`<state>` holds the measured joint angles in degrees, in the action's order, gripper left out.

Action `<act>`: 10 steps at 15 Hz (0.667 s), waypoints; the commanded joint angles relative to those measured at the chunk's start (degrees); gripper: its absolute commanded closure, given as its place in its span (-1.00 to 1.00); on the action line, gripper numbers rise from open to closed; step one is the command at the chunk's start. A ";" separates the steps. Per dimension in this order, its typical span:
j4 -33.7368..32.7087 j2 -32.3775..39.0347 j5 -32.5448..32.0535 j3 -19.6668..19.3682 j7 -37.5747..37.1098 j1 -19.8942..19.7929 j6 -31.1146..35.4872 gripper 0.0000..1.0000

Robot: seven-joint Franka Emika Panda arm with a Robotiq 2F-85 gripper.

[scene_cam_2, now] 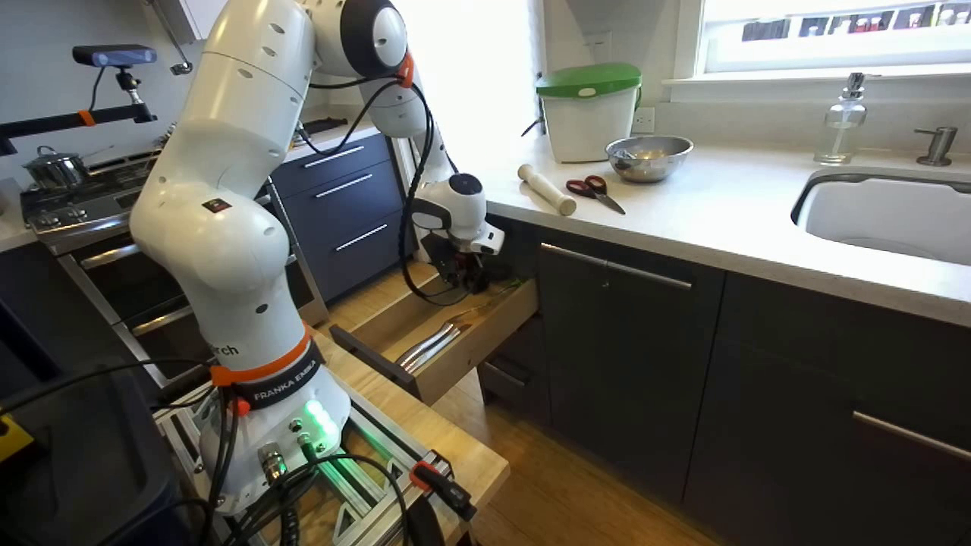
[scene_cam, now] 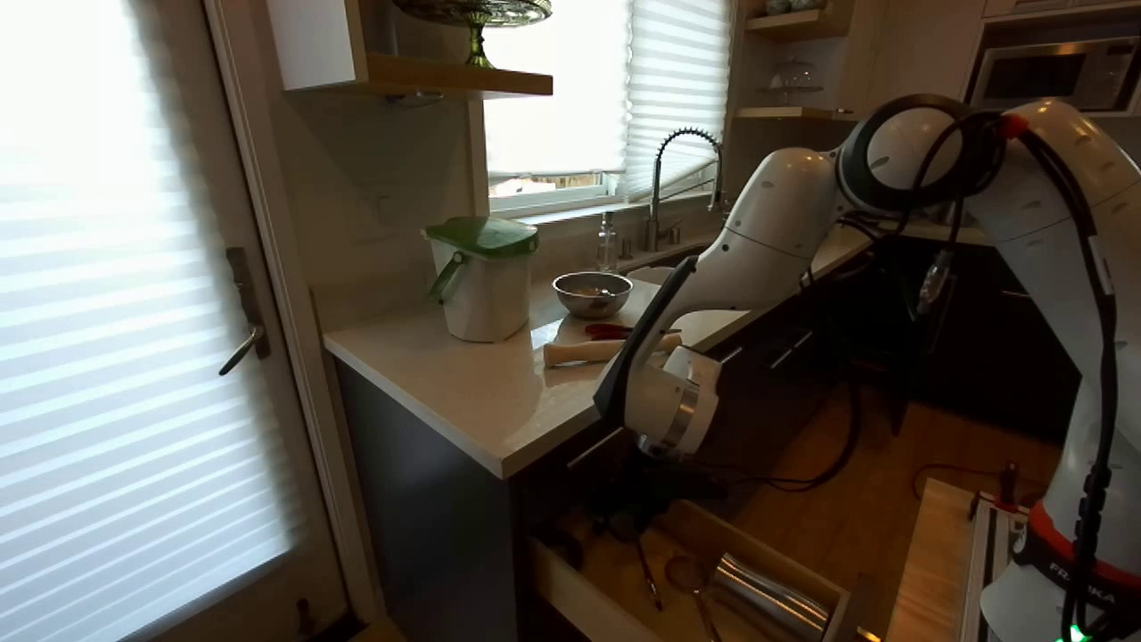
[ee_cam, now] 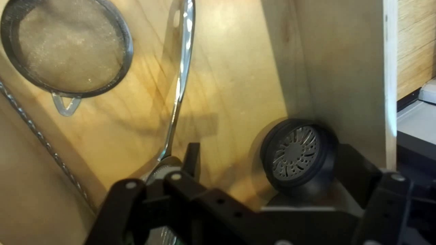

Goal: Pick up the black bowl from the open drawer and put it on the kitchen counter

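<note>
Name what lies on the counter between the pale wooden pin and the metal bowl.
Red-handled scissors, lying on the kitchen counter; both exterior views show them.

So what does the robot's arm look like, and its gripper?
The arm is glossy white with rounded joints. Black cables run along it. Near the bottom sit an orange band and a black band lettered FRANKA EMIKA. The gripper is black, with angular links and two blocky fingers.
</note>
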<state>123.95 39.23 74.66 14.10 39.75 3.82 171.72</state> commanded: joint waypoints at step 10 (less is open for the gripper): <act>-7.30 6.39 4.30 2.52 6.85 -2.45 1.26 -1.00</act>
<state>119.83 41.85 75.53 14.72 42.25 3.24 171.72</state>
